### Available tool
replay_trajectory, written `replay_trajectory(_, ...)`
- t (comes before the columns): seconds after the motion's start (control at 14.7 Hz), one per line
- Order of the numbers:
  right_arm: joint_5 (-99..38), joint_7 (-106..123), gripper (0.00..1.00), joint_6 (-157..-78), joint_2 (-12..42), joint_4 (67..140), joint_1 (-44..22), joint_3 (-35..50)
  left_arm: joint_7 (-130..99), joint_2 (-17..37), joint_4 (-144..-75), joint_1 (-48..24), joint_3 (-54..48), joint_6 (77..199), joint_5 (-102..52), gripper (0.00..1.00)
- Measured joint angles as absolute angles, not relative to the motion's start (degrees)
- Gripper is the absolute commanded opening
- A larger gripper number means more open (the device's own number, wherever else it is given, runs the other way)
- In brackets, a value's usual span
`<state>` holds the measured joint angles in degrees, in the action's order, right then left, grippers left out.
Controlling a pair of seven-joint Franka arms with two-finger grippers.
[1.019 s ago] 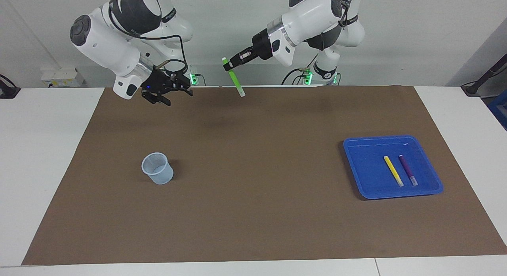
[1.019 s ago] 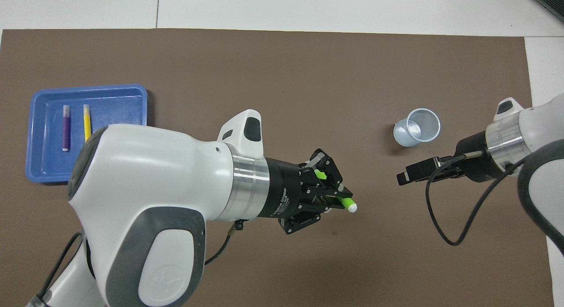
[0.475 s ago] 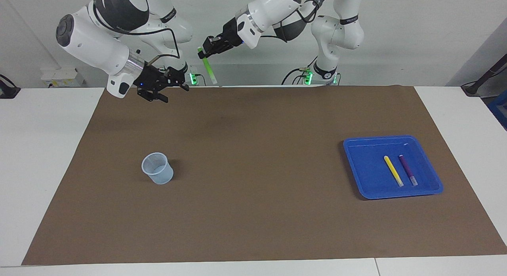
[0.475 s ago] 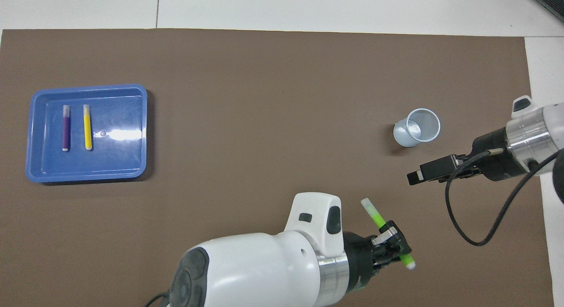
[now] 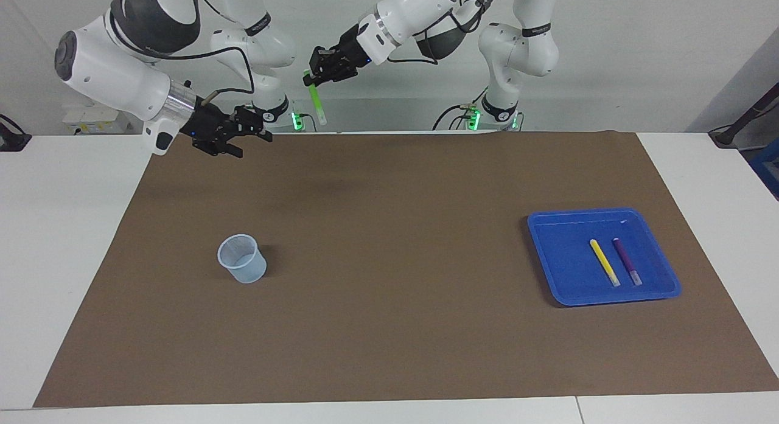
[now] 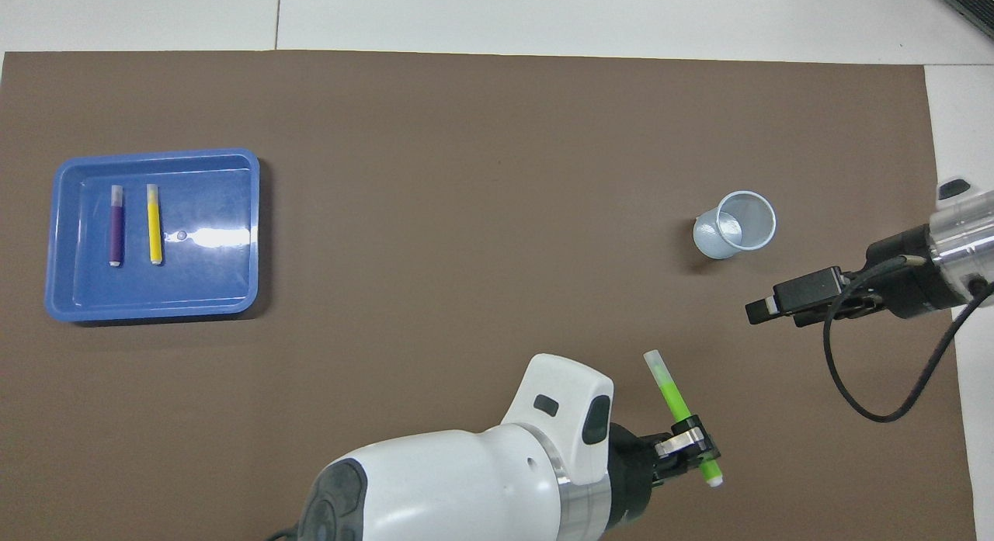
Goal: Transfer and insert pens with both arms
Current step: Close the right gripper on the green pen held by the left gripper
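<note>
Left gripper is clamped on the green pen, up high over the mat's robot-side edge. Right gripper looks spread open and empty, I think. Yellow pen and purple pen lie in the blue tray; cup sits toward the right arm's end.

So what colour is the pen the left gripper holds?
Green pen with a pale cap end, clearest in the overhead view.

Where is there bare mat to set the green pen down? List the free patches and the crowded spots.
Free: the wide brown mat between the cup and the blue tray, and the strip from them to the mat's edge farthest from the robots. Crowded: the tray, holding the yellow pen and purple pen, and the cup's spot.
</note>
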<state>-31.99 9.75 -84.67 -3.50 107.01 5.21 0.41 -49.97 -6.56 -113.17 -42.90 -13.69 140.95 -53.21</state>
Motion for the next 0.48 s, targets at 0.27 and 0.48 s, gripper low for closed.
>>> replay_trajectory(0.27,-35.3,8.2,1.0,-84.1,-3.4,106.8,4.6,1.5,-49.2,-6.7,-113.5,-42.9,-13.7,141.0,-53.2,0.0)
replay_trajectory(0.48,-36.9,2.8,0.98,-84.1,-3.4,105.6,2.4,2.2,-49.1,-6.8,-113.7,-42.9,-13.7,141.8,-53.2,0.0)
